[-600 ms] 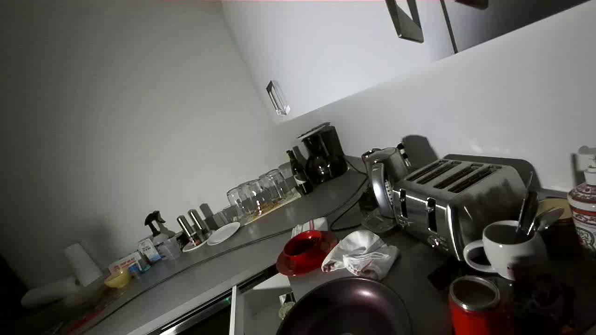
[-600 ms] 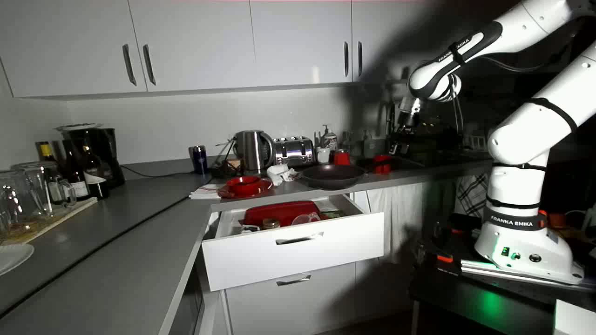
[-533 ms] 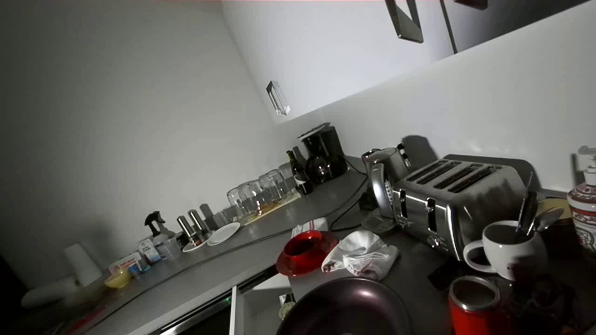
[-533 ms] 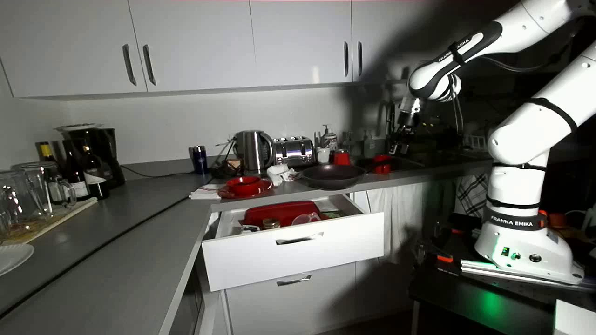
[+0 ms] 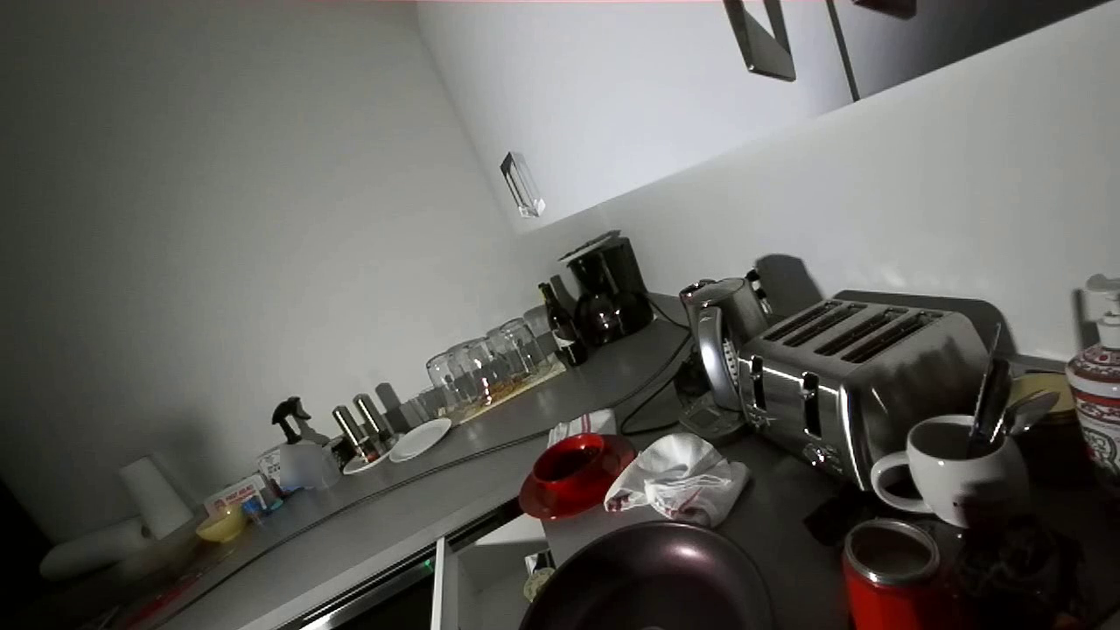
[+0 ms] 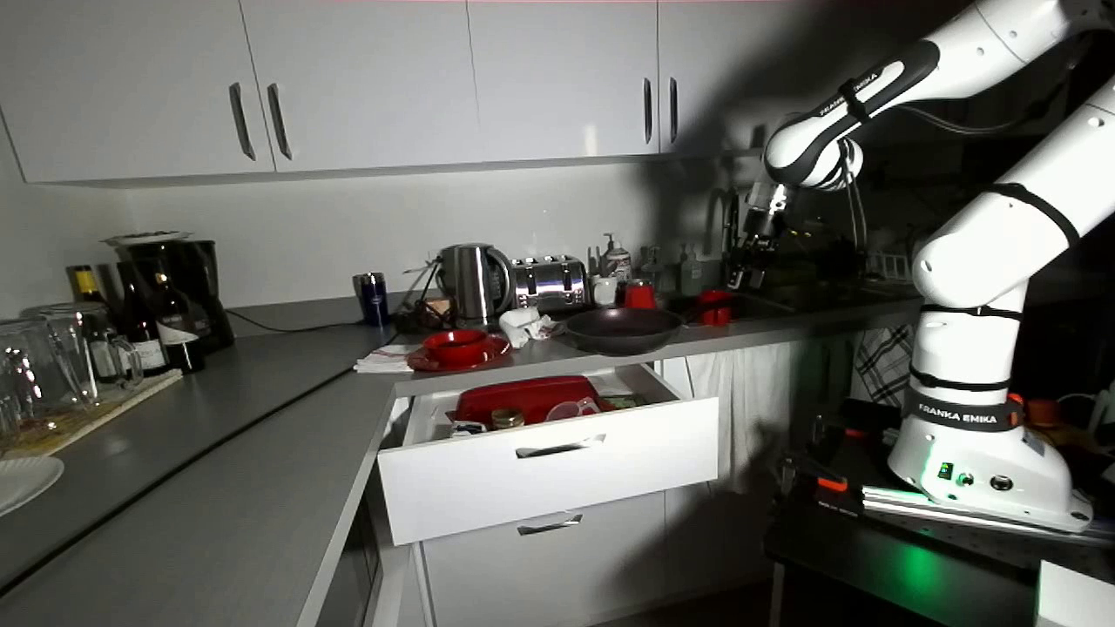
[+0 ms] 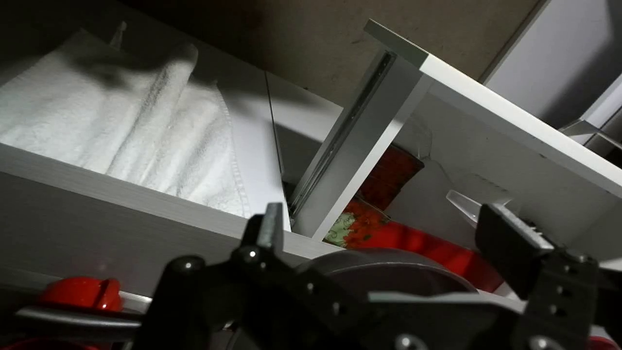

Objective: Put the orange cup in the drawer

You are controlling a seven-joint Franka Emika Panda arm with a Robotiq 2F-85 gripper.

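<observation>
Your pincer (image 7: 391,228) hangs with its fingers (image 7: 271,226) spread wide and nothing between them; the pan (image 6: 623,327) and part of the open drawer (image 6: 557,483) show through the gap in the wrist view.

The orange cup (image 7: 80,294), more red than orange here and only the likeliest match for the task's words, stands on the tabletop (image 6: 253,505), between the pan's handle (image 7: 77,318) and the front edge; whether cup and handle touch cannot be told. It lies off to one side, outside the span of your fingers.

You appear to be at the approach: the cup is ungrasped, and the drawer already stands pulled out, so its front should need no tugging. Next, you will want to bring the pincer across and down until the fingers straddle the cup's wall or the loop at its side, steering wide of the pan's handle, which a hasty descent could knock. The red tumbler (image 6: 640,294), behind the pan in an exterior view, is probably not your target.

Once the cup is gripped, the move calls for a lift high enough to pass over the pan, then a gentle lowering into the drawer, beside what looks like a red tray (image 6: 523,394).
</observation>
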